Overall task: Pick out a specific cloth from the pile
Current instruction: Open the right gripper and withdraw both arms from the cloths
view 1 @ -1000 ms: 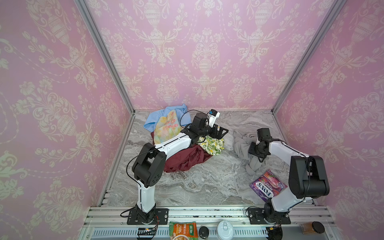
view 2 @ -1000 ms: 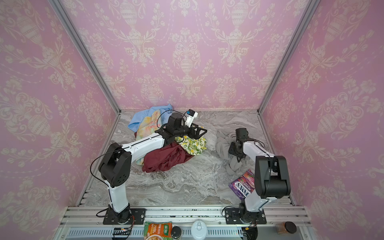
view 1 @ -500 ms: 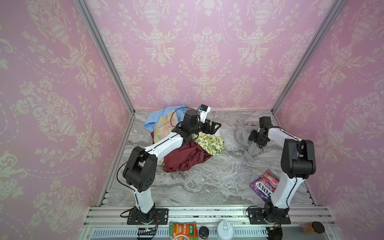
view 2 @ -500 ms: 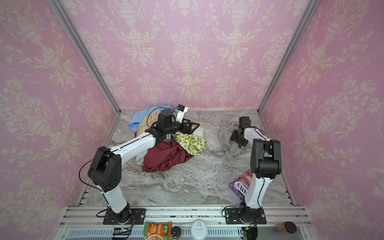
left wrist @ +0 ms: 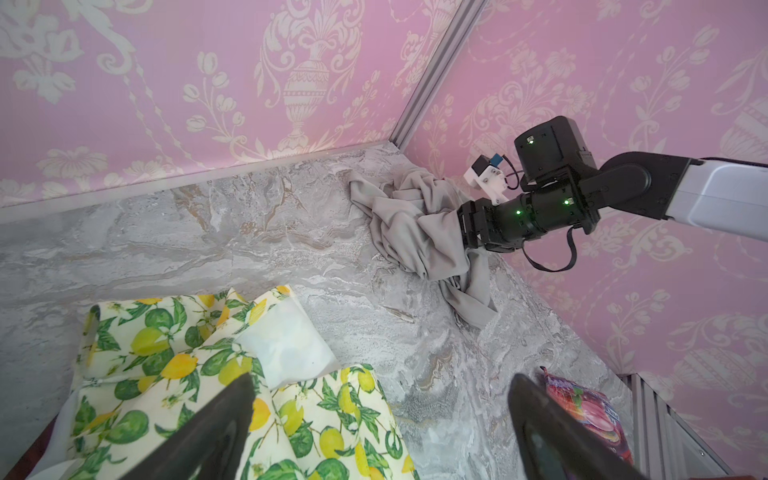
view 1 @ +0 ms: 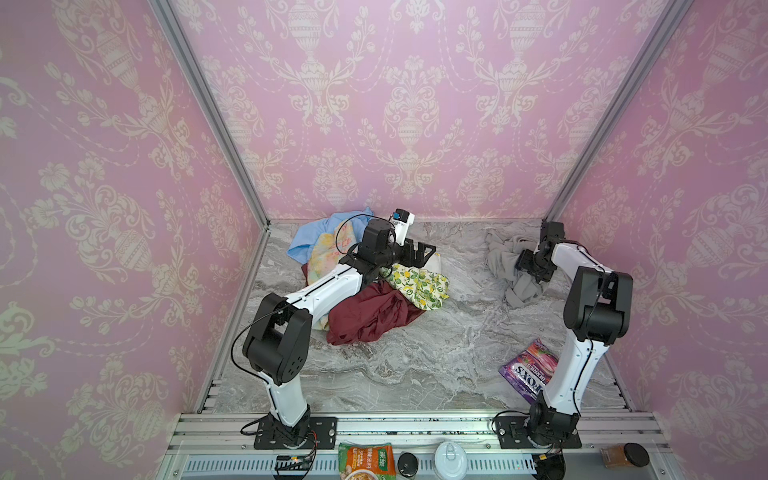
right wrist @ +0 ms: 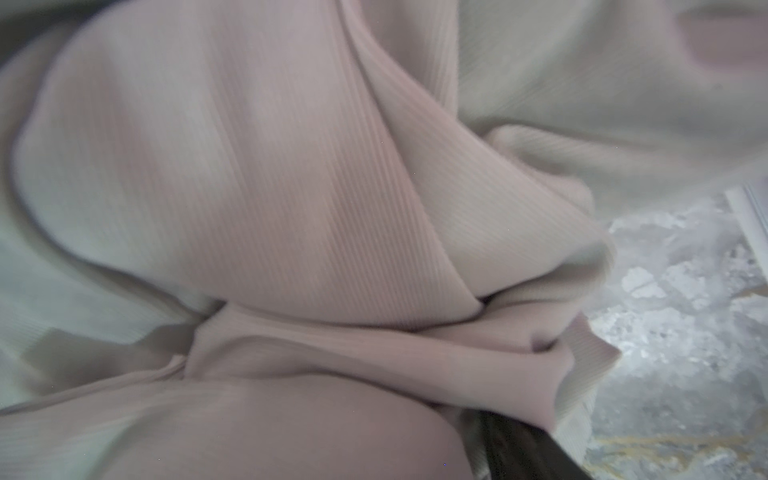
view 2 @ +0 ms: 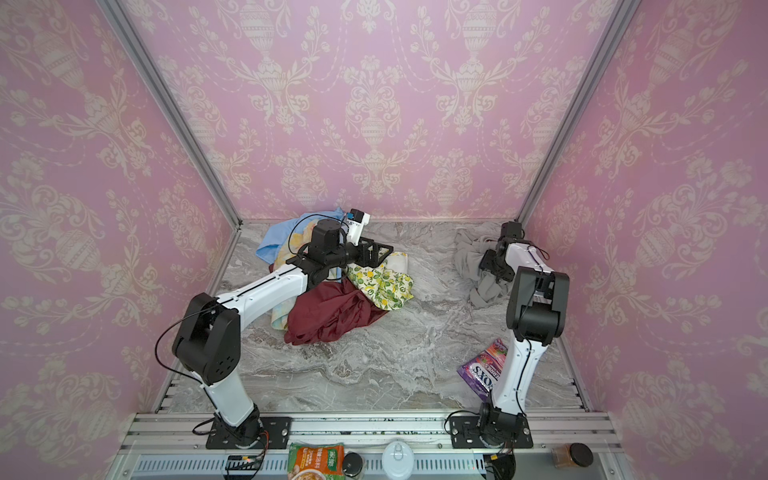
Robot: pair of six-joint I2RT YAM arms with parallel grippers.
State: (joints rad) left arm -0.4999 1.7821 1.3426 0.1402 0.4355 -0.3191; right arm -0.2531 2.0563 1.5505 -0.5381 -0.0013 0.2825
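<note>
The light grey cloth (view 1: 505, 259) is seen crumpled by the table's (view 1: 415, 357) far right corner, well apart from the pile (view 1: 365, 309). The right gripper (view 1: 524, 265) is buried in its folds, and its grip cannot be judged. The left gripper (view 1: 423, 253) is held wide open and empty above the lemon-print cloth (view 1: 419, 286).

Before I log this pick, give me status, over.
Left gripper open near lemon-print cloth. Right gripper buried in grey cloth, jaws hidden. Lies apart from pile, nothing covering it.

Folds of the cloth (left wrist: 415, 224) hide the right gripper's (left wrist: 464, 230) jaws, and the right wrist view is blurred.
</note>
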